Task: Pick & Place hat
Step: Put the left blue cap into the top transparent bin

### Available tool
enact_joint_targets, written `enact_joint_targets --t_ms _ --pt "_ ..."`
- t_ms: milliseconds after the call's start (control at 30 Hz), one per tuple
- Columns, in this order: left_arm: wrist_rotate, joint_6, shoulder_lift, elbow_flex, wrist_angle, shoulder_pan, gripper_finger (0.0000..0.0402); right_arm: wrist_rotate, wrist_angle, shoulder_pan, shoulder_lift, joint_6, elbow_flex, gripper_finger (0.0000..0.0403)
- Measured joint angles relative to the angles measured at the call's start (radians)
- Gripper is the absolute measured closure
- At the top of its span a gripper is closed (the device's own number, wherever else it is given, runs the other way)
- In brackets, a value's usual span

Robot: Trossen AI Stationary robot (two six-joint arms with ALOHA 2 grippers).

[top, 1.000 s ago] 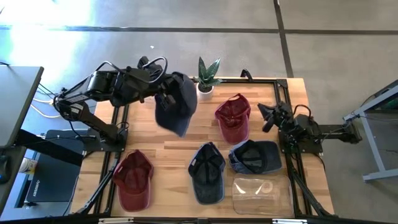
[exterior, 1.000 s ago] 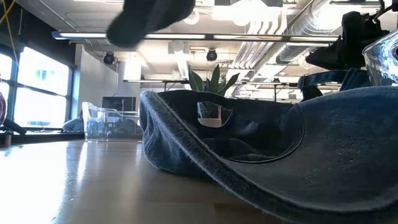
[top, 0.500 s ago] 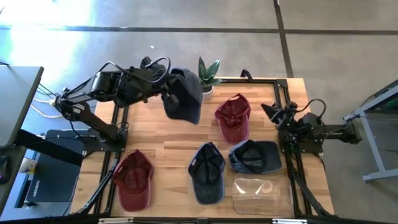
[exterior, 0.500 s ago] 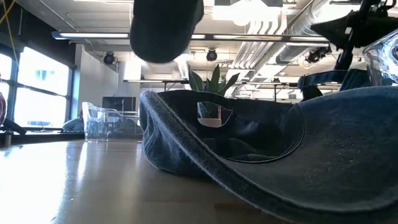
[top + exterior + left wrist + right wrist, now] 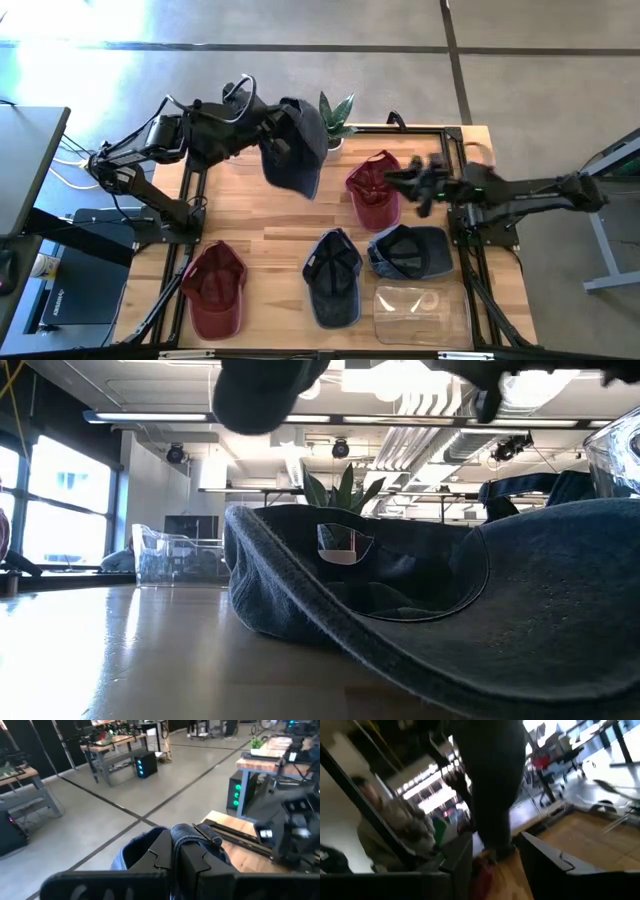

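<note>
My left gripper is shut on a dark navy hat, which hangs above the table's far middle and shows at the top of the low view. A red hat lies on the table right of it. My right gripper reaches from the right over that red hat, open, with nothing between its fingers. In the right wrist view the dark hat hangs ahead of the fingers, the red hat below them. My left gripper pinches a bunched edge of the dark hat between its two fingers, coming from the table's left. Which part of the hat that edge is, I cannot tell. The hat hangs beside and below the fingers, lifted clear of the table.
On the table's near half lie another red hat, a navy hat, a denim hat and a clear container. A potted plant stands at the far edge. A person shows in the room beyond.
My left gripper has raised the dark hat a little and turned it, still clear of the table. My right arm has swung from the table's right edge toward the left, out over the far red hat.
</note>
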Motion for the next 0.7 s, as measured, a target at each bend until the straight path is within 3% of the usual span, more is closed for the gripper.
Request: enact_joint_targets --t_ms 133,267,433,700 --pt "-0.046 0.006 0.0 0.0 0.005 0.0 0.0399 -0.032 -0.105 0.01 0.228 -0.108 0.178 0.0166" --pt "-0.068 0.042 0.0 0.0 0.031 0.0 0.0399 0.116 -0.172 0.038 0.426 -0.176 0.336 0.0127" --pt "-0.066 0.079 0.0 0.0 0.039 0.0 0.0399 0.235 -0.171 0.064 0.626 -0.221 0.501 0.0123" --pt "-0.042 0.126 -0.009 0.0 0.038 0.0 0.0399 0.282 -0.174 0.103 0.859 -0.205 0.718 0.0148"
